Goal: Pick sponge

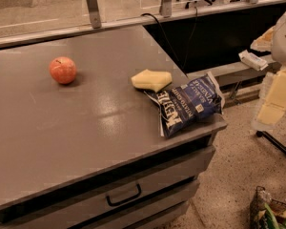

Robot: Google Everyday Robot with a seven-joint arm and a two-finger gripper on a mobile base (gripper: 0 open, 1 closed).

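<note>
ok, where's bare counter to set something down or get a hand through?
Free: the whole front-left of the counter, in front of the apple, and the strip between apple and sponge. Crowded: right edge, where sponge and chip bag bunch together. The gripper hangs off the counter, far right.

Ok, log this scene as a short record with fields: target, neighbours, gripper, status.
target: sponge, lying on the table, right of centre
neighbours: chip bag right against it at the table's right edge; apple well apart, to the left
gripper: gripper at the view's right edge, off the table
status: sponge not yet picked
</note>
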